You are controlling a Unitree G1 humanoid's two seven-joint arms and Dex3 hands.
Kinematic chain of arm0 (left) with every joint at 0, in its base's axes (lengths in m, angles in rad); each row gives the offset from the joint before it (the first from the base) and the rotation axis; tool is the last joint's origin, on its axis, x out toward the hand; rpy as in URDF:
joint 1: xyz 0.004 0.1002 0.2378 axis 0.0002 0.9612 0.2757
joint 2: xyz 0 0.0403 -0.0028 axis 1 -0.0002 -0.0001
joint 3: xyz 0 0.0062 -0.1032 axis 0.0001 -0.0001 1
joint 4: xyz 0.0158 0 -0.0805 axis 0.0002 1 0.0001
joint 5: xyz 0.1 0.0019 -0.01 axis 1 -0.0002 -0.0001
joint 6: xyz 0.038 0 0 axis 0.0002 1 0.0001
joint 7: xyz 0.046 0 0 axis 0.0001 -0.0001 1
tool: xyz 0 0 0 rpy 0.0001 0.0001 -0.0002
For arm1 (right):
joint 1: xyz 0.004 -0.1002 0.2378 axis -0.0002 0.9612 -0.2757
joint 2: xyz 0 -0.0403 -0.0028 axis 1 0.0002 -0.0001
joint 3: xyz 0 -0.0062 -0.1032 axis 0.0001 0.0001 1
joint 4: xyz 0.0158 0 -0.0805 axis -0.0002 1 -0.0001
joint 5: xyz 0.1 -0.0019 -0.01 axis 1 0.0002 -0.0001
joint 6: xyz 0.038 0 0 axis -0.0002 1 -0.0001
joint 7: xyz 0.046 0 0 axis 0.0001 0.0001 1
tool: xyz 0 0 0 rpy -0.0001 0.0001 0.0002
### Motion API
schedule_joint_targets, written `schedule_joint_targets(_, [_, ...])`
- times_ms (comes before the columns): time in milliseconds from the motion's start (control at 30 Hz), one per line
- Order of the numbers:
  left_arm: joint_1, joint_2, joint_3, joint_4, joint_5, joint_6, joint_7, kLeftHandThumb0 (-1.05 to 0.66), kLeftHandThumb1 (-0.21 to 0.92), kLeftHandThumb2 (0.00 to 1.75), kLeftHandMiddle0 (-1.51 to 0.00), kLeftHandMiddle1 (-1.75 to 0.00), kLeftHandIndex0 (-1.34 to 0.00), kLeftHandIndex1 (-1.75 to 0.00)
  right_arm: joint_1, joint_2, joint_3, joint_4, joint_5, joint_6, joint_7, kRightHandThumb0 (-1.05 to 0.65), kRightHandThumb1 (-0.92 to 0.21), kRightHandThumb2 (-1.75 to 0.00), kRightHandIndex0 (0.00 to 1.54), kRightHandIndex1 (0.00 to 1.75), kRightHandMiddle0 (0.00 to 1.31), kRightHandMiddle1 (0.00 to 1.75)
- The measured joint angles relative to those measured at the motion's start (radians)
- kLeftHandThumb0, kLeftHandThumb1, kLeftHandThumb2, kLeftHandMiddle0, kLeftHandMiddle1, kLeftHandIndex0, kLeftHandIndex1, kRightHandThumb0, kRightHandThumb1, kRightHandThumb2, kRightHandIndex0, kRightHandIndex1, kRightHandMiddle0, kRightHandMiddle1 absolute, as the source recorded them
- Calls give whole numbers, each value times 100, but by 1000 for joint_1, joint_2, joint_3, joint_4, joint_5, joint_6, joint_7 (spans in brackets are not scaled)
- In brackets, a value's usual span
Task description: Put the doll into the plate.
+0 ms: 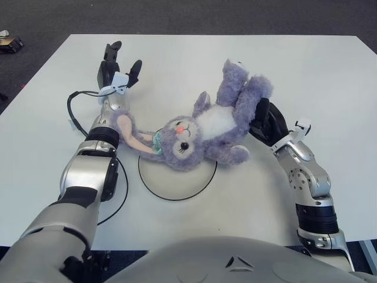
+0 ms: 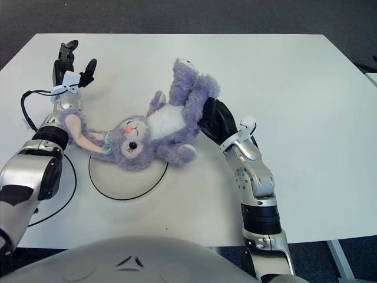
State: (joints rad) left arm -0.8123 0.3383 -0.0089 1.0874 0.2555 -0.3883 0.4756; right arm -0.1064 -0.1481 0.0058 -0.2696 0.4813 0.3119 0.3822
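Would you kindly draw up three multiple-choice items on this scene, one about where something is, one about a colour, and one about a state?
1. Where does the doll's head lie?
A. Over the plate's upper rim
B. At the table's far right corner
C. Off the table

2. What colour is most of the doll's fur?
A. Green
B. Purple
C. Orange

3. What is the left hand doing?
A. Gripping the doll's leg
B. Holding the plate
C. Fingers spread, holding nothing

Answers:
1. A: the head of the doll overlaps the top edge of the plate.
2. B: the fur is purple, with a white belly.
3. C: the left hand shows beyond the doll's long ear, its fingers apart and empty, while the right hand grips the doll's body.
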Motion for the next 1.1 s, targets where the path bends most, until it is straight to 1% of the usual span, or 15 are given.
schedule_joint_targets(233, [0, 0, 0, -6, 0, 4, 0, -59, 92, 43, -51, -1, -31, -45, 0, 0, -2, 0, 0, 0, -1, -83, -92, -104, 31, 0, 29, 0])
schedule_joint_targets(700, [0, -1, 0, -8, 0, 4, 0, -60, 92, 40, -51, -1, -33, -44, -34, 0, -51, 0, -34, -3, -73, -80, -92, -98, 31, 0, 30, 0])
schedule_joint_targets(1000, [0, -1, 0, -8, 0, 4, 0, -60, 92, 39, -52, -1, -33, -43, -37, 0, -71, 8, -44, -7, -85, -79, -92, -96, 31, 0, 30, 0])
schedule_joint_targets(1100, [0, -1, 0, -8, 0, 4, 0, -60, 92, 38, -52, -1, -34, -43, -47, 5, -87, 21, -44, -13, -93, -79, -92, -96, 31, 0, 30, 0])
